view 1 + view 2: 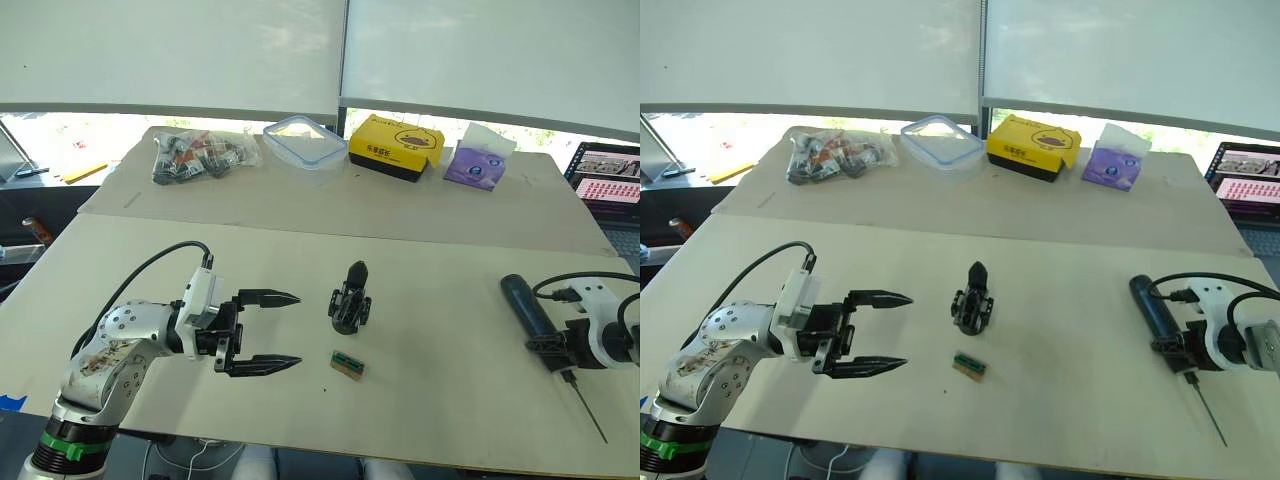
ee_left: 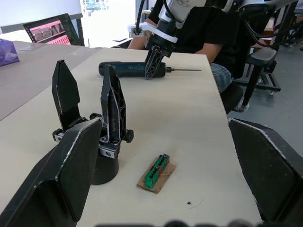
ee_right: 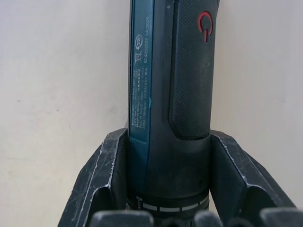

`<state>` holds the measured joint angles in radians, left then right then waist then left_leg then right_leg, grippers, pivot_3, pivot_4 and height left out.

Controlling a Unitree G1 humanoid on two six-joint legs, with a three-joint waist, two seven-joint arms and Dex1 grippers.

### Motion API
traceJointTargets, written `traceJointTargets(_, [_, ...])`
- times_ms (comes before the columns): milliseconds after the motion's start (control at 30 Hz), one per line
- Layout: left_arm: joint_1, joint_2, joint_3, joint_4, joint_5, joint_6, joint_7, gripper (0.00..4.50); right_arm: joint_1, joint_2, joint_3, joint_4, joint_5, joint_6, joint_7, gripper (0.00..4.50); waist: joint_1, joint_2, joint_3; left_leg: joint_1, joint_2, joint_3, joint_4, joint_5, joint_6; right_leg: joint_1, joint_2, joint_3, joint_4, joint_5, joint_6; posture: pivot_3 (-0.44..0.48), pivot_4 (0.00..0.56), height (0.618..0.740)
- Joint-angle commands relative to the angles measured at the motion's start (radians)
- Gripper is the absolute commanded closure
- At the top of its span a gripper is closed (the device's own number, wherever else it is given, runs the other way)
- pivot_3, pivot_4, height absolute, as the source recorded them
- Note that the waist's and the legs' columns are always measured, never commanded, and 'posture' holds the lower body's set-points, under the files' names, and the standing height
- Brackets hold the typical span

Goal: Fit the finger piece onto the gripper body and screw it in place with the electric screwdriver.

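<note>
1. Reaching in from our left, our left hand (image 1: 268, 331) hovers over the worktop (image 1: 450, 400), spread wide and holding nothing.
2. Just past its fingertips stands the gripper body (image 1: 350, 298), upright on its round base, fingers pointing up; the left hand is much the nearer one.
3. Near it lies a small green-and-brown block (image 1: 347, 365); we cannot pick out a loose finger piece.
4. Far right, our right hand (image 1: 553, 347) clamps the electric screwdriver (image 1: 528, 305), which lies flat, bit toward us.
</note>
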<state>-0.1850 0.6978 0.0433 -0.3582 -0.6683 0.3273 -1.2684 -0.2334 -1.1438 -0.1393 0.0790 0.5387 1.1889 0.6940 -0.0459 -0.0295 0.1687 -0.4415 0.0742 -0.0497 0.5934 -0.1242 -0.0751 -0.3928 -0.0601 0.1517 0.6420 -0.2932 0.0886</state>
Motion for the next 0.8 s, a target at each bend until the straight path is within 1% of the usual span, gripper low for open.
traceJointTargets(33, [0.013, -0.003, 0.012, -0.04, -0.025, -0.006, 0.003, 0.0, 0.034, -0.052, -0.117, -0.213, 0.067, 0.048, 0.055, 2.57, -0.002, 0.003, 0.001, 0.0, 0.0, 0.0, 0.0, 0.0, 0.0, 0.0, 0.0, 0.0, 0.0, 0.0, 0.0, 0.0, 0.15, 0.74])
traceJointTargets(100, [0.032, -0.002, 0.008, -0.041, -0.022, -0.011, -0.005, 0.0, 0.064, -0.049, -0.147, -0.345, 0.111, 0.105, 0.057, 2.58, -0.004, 0.005, 0.002, 0.0, 0.0, 0.0, -0.001, 0.0, 0.0, -0.001, 0.0, 0.0, 0.002, 0.0, 0.0, 0.0, 0.15, 0.74])
traceJointTargets(200, [0.044, -0.006, 0.003, -0.036, -0.013, -0.02, -0.007, 0.0, 0.094, -0.012, -0.162, -0.482, 0.141, 0.148, 0.029, 2.58, -0.005, 0.005, 0.002, 0.0, 0.0, -0.001, -0.001, 0.0, 0.0, -0.002, 0.001, 0.0, 0.003, 0.0, 0.001, 0.0, 0.15, 0.74])
traceJointTargets(300, [0.042, -0.018, -0.005, -0.026, -0.001, -0.029, -0.001, 0.0, 0.126, 0.06, -0.108, -0.599, 0.122, 0.118, -0.031, 2.58, 0.0, 0.004, 0.002, 0.0, 0.0, -0.001, 0.001, 0.0, 0.0, -0.001, 0.001, 0.0, 0.002, 0.0, 0.0, 0.0, 0.15, 0.74])
traceJointTargets(367, [0.042, -0.023, -0.01, -0.026, 0.005, -0.031, 0.001, 0.0, 0.147, 0.077, -0.069, -0.619, 0.089, 0.085, -0.051, 2.58, 0.003, 0.003, 0.002, 0.0, 0.0, 0.0, 0.001, 0.0, 0.0, -0.001, 0.0, 0.0, 0.001, 0.0, 0.0, 0.0, 0.15, 0.74])
traceJointTargets(433, [0.044, -0.022, -0.012, -0.027, 0.007, -0.035, 0.002, 0.0, 0.157, 0.07, -0.03, -0.62, 0.067, 0.057, -0.045, 2.58, 0.006, 0.003, 0.002, -0.002, 0.0, 0.0, 0.001, 0.0, 0.0, -0.001, 0.0, 0.0, 0.0, 0.0, 0.0, 0.0, 0.15, 0.74])
traceJointTargets(600, [0.054, -0.015, -0.011, -0.033, 0.01, -0.039, 0.002, 0.0, 0.138, 0.069, 0.04, -0.581, 0.038, 0.021, -0.027, 2.58, -0.002, 0.003, 0.002, -0.002, 0.0, -0.001, 0.001, 0.0, 0.0, -0.002, 0.0, 0.0, 0.001, 0.0, 0.0, 0.0, 0.15, 0.74])
traceJointTargets(667, [0.059, -0.013, -0.009, -0.037, 0.009, -0.039, 0.004, 0.0, 0.127, 0.047, 0.054, -0.575, 0.042, 0.018, -0.001, 1.55, -0.003, 0.003, 0.002, -0.001, 0.0, -0.001, 0.001, 0.0, 0.0, -0.002, 0.0, 0.0, 0.001, 0.0, 0.0, 0.0, 0.15, 0.74])
traceJointTargets(800, [0.07, -0.013, -0.009, -0.04, 0.01, -0.04, 0.008, 0.0, 0.094, -0.008, 0.077, -0.568, 0.051, 0.041, 0.045, 0.25, 0.0, 0.003, 0.002, -0.001, 0.0, -0.001, 0.001, 0.0, 0.0, -0.002, 0.0, 0.0, 0.001, 0.0, 0.0, 0.0, 0.15, 0.74])
